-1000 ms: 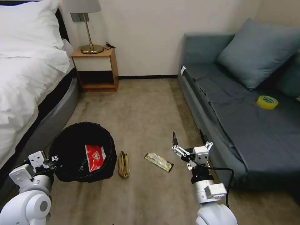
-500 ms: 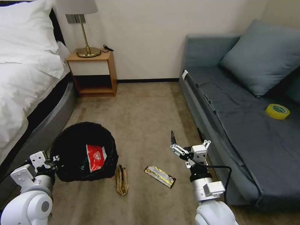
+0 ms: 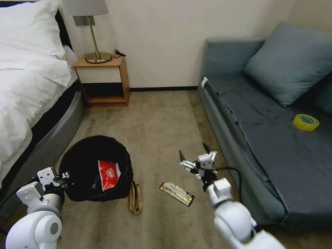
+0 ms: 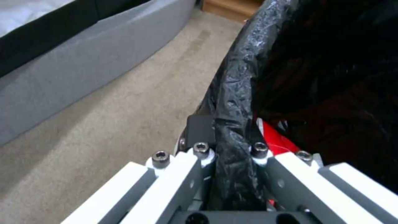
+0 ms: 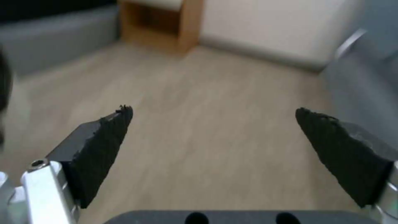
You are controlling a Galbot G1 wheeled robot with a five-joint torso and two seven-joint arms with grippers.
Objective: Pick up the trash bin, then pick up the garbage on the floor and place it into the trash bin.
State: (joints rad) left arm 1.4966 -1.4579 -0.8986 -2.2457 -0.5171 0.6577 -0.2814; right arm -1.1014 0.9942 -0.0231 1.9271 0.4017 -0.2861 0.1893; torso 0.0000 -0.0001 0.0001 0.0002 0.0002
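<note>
Carpet lies open between bed and sofa.

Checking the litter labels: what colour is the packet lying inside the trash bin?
Red with white print: the packet lies in the trash bin, best seen in the head view.

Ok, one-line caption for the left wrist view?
Left gripper clamped on the trash bin rim, beside the bed base.
</note>
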